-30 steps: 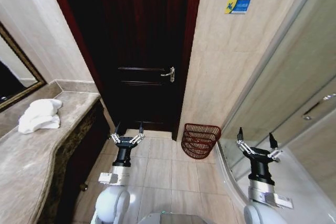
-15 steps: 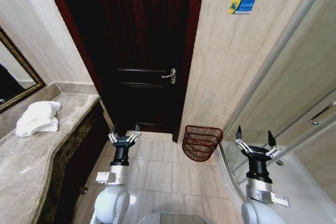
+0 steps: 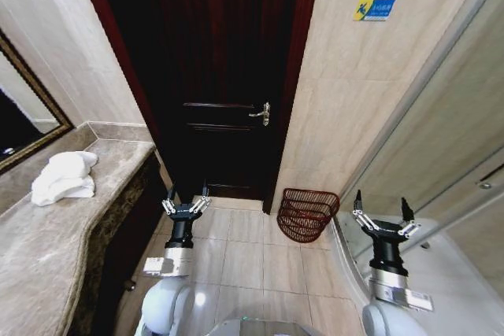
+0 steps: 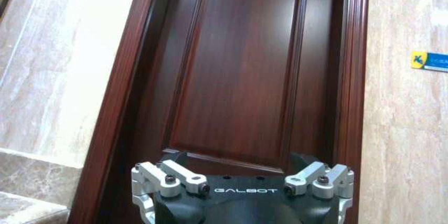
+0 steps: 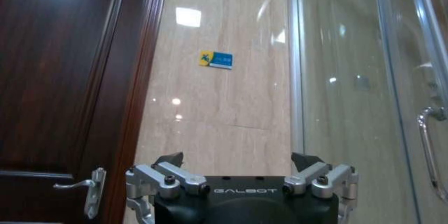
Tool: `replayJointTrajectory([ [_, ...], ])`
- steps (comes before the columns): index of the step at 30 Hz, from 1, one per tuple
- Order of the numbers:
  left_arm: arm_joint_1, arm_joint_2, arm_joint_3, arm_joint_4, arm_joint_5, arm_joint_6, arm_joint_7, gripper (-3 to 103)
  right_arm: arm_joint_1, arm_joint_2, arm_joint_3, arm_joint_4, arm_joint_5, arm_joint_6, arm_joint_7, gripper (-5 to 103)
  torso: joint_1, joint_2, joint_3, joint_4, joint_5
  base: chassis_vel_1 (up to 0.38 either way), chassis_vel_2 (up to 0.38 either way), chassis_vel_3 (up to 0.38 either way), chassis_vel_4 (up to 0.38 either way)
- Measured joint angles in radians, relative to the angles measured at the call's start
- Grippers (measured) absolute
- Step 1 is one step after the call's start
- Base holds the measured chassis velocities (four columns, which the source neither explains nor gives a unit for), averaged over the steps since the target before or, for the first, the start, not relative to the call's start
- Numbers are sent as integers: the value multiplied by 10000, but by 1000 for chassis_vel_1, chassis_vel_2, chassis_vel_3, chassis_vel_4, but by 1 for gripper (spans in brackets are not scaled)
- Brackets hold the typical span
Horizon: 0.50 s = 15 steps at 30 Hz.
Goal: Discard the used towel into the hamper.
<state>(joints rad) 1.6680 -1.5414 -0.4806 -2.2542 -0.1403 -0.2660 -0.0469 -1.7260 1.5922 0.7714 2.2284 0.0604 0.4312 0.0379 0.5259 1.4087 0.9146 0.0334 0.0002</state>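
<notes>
Towel (image 3: 64, 178) sits untouched near the counter (image 3: 47, 249) back edge; hamper (image 3: 307, 214) on the floor beside the door. Both grippers, left (image 3: 186, 198) and right (image 3: 379, 210), empty, jaws wide. You need to reach left first.

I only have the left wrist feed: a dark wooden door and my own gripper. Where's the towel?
Observer: The towel lies bunched on the stone counter, on the robot's left, against the wall under the mirror.
Operator: And the hamper?
Observer: The hamper stands on the floor tiles right of the door, against the wall, beside the shower glass.
Operator: Is either gripper holding anything?
Observer: No. The left gripper and the right gripper are both open and empty, raised in front of the robot, the left one facing the door.
</notes>
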Motion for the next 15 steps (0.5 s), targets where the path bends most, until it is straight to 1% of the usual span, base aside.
replayJointTrajectory([
  [9, -51, -8, 20, 25, -1, -5, 13, 98, 38, -18, -24, -1, -34, -37, -4, 100, 0, -1, 0, 2, -2, 12, 10, -16, -18],
  [15, -81, 23, 19, 37, -1, -6, 18, 98, 20, -40, -58, 45, -76, -50, -5, 100, 2, -2, 0, 2, -6, 109, 122, -128, -130],
])
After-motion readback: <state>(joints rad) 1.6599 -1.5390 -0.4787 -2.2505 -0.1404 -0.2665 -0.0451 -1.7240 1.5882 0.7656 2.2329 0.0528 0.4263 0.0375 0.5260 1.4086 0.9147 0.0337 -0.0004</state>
